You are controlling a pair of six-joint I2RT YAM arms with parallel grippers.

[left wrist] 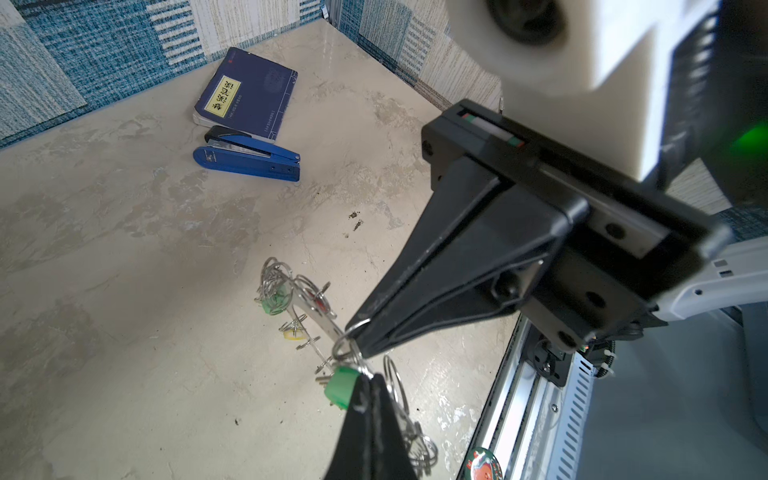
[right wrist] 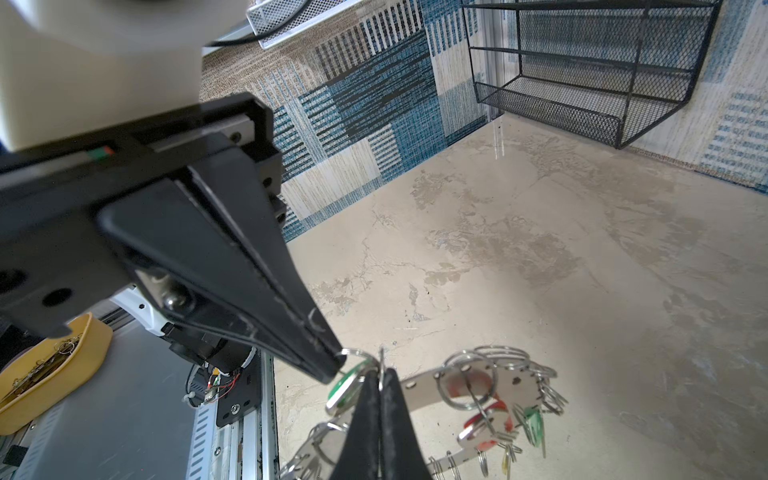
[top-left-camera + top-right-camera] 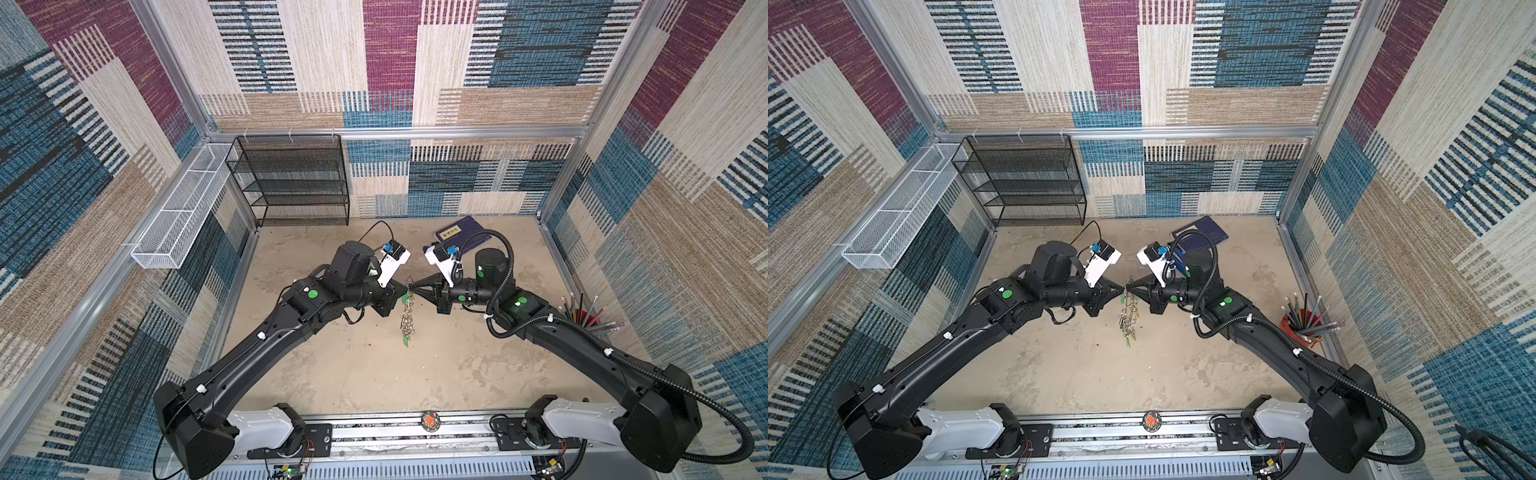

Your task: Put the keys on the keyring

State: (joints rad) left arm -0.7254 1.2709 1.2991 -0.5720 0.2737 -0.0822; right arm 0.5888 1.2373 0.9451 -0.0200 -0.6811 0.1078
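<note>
Both arms meet in mid-air over the middle of the table. The keyring (image 3: 405, 320) (image 3: 1128, 322), a flat grey metal plate (image 2: 424, 390) (image 1: 316, 316) rimmed with split rings and coloured tags, hangs edge-on below the two tips. My left gripper (image 3: 405, 286) (image 3: 1123, 287) (image 1: 371, 380) (image 2: 330, 370) is shut, with the green-tagged key (image 1: 341, 388) (image 2: 347, 388) at its tip. My right gripper (image 3: 412, 291) (image 3: 1129, 286) (image 2: 380, 376) (image 1: 359, 340) is shut on a thin split ring at the plate's upper edge. No black-tagged key is visible.
A blue book (image 3: 457, 235) (image 1: 249, 93) and blue stapler (image 1: 249, 160) lie at the back right. A red cup of pencils (image 3: 582, 320) stands by the right wall. A black mesh shelf (image 3: 291, 183) and white wire basket (image 3: 183, 208) hang at the back left.
</note>
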